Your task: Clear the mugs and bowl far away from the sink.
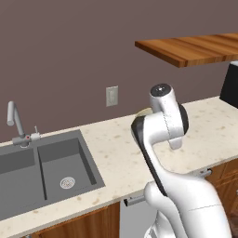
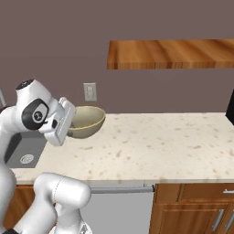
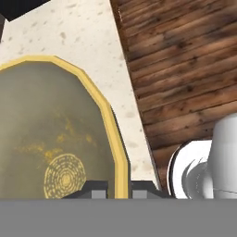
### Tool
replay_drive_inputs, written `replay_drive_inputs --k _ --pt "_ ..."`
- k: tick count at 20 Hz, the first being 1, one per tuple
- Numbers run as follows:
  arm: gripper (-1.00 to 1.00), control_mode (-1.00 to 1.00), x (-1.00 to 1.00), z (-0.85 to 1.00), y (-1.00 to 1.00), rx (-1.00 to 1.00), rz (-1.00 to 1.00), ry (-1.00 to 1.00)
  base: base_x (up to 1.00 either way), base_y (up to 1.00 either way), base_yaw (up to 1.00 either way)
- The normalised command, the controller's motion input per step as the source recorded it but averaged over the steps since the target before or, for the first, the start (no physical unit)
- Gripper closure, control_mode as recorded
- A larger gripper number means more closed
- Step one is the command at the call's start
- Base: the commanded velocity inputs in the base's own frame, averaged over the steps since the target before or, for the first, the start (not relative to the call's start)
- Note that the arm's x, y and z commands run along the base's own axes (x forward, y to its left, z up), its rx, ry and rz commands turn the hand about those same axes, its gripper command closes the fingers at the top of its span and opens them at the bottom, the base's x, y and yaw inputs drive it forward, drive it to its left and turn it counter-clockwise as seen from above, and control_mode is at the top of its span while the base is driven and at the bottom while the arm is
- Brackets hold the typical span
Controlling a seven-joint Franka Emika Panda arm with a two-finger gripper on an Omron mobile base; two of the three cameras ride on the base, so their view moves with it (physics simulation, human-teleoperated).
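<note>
Tool: the tool (image 3: pixel 115 187) is clenched on the near rim of the bowl (image 2: pixel 87 121), one fingertip inside the rim and one outside, as seen in the hand view.
Bowl: held up off the table (image 2: pixel 151 146), roughly level with its mouth upward; in the right base view it hangs over the table's left end, near the sink (image 1: pixel 44 169) and just below the wall outlet (image 2: pixel 90 91).
Step in hand: judged from the lifted bowl, this is the carry, with the bowl picked up and not yet set down.
Next move: it calls for swinging the bowl rightward along the table, well away from the sink, keeping it level, then lowering it until its base rests flat before letting go.
Risk: a rim pinch is a thin hold, so the bowl could tip or slip during a fast swing.
Left base view: shows the double basin, drain and faucet (image 1: pixel 15 122); the arm hides nearly all of the bowl.
Right base view: shows the right part of the bowl, its left side hidden behind the gripper, and the long bare stretch of table to the right, under the wooden shelf (image 2: pixel 171 54).
Hand view: shows the grip itself and the bowl's olive inside.
Mugs: I cannot tell where they are.
</note>
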Motion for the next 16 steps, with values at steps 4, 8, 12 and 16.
replay_drive_inputs --k 4,8,12,16 --pt "1.0 -1.0 -0.77 0.33 0.0 0.11 0.02 -0.17 0.0 0.0 0.0" --pt "1.0 -1.0 -0.43 0.24 0.0 0.06 0.17 -0.12 0.0 0.0 0.0" --pt "1.0 -1.0 -0.25 0.21 0.0 0.0 0.2 -0.03 0.0 0.0 0.0" --pt "1.0 -1.0 -0.14 0.35 0.0 0.0 0.16 0.02 0.0 0.0 0.0"
